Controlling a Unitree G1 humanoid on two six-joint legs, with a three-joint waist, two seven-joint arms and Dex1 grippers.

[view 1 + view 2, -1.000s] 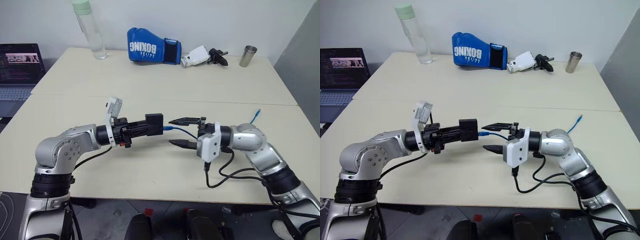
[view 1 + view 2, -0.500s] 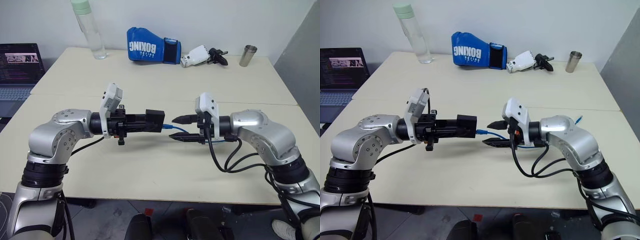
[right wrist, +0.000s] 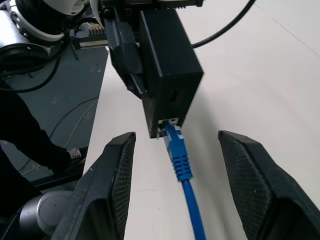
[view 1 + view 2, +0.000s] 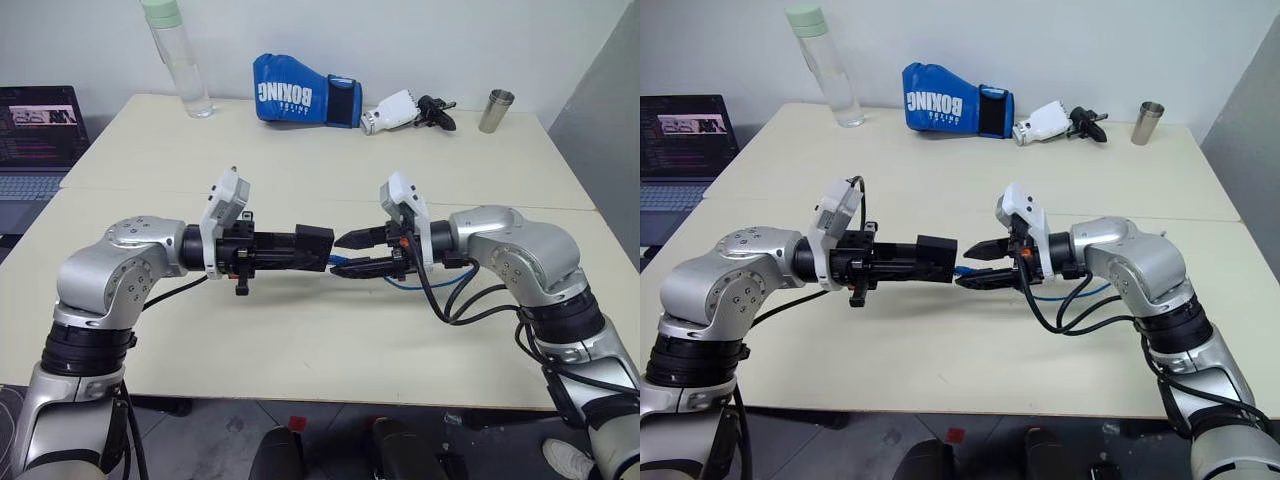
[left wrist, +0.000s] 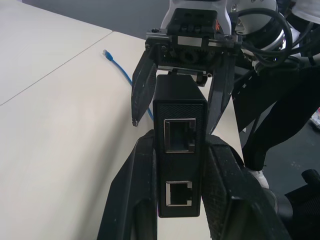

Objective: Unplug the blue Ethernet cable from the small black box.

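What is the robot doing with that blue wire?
The robot is holding a small black box above the table in its left tool, shut on the box. A blue Ethernet cable is plugged into the box. The right tool is open with a finger on each side of the cable's plug, not squeezing it yet. The cable is not pulled out yet.

Bright, even light — soft shadows

Readable text: one item
Blue boxing glove point(image 4: 305, 92) at table's far edge — white "BOXING", printed upside down.
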